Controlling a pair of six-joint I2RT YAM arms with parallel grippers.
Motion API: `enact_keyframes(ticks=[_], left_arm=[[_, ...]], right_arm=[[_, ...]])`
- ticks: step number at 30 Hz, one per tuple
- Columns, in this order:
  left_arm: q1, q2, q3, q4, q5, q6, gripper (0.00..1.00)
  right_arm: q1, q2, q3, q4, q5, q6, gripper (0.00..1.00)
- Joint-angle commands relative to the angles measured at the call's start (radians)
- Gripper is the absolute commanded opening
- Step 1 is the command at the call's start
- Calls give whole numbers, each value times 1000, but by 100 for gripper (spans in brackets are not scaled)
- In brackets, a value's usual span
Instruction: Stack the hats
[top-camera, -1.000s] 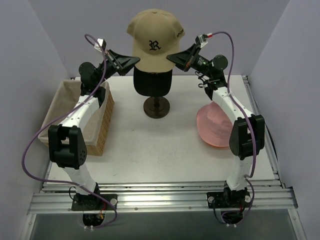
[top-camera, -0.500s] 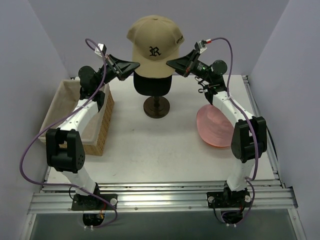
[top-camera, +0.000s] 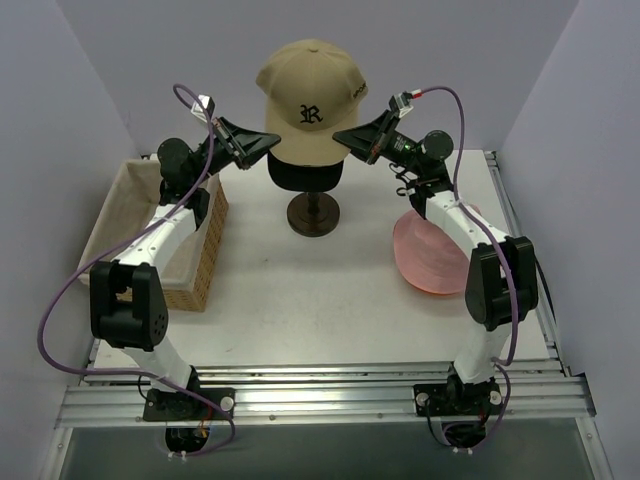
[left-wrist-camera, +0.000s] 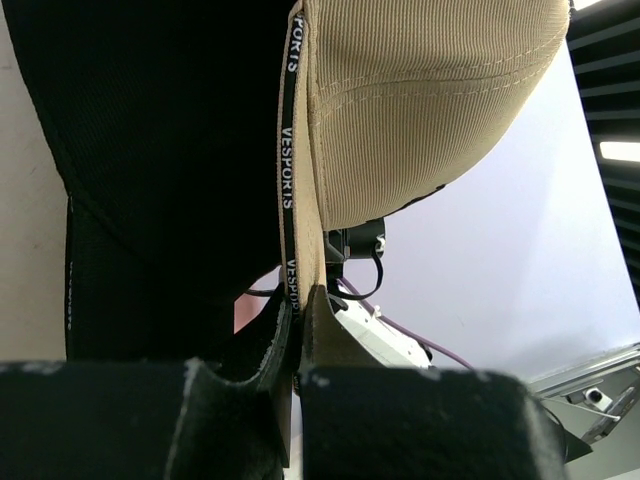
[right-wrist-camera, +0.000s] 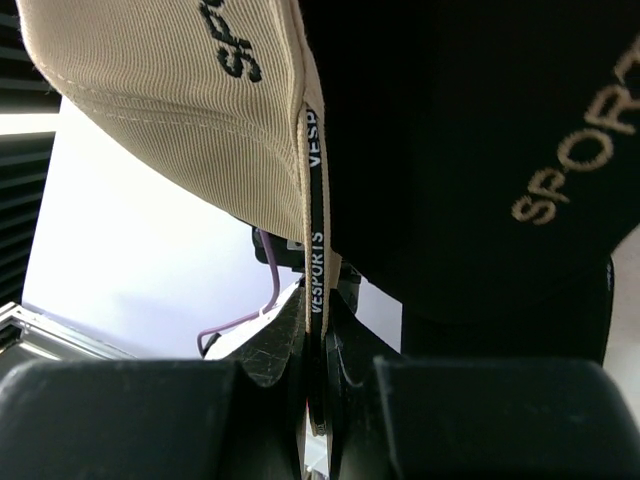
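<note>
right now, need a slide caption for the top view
The left gripper and right gripper pinch opposite sides of the tan cap, holding it over the black cap on its stand.

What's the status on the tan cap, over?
Both shut on tan cap rim: left gripper, right gripper. Cap held over black cap on stand. Nothing visibly blocking; pink hat lies aside.

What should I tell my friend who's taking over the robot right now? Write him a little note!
Both shut: left gripper and right gripper pinch the tan cap at opposite sides of its rim.
It is held over the black cap, which sits on the stand.
The pink hat lies to the right, untouched.
Done: black cap on.
Left: settle the tan cap, then add the pink hat.
</note>
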Motion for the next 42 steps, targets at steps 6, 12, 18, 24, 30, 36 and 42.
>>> enact_keyframes(ticks=[6, 12, 18, 24, 30, 36, 42], left_arm=[[-20, -11, -65, -97, 54, 121, 2], [-26, 2, -102, -91, 53, 142, 2], [-26, 11, -117, -84, 54, 155, 2], [-27, 8, -107, -137, 50, 199, 3], [-34, -3, -99, -195, 37, 260, 3], [-35, -18, -93, -231, 30, 293, 7], [-32, -58, -62, -343, 2, 378, 36]], right_arm=[[-3, -50, -55, 76, 49, -34, 0], [-6, -50, -95, 96, 49, -41, 0], [-7, -52, -110, 104, 49, -48, 0], [-12, -62, -124, 82, 51, -77, 0], [-23, -64, -132, 72, 51, -88, 0], [-38, -62, -142, 65, 54, -96, 11], [-50, -90, -128, 46, 54, -111, 18]])
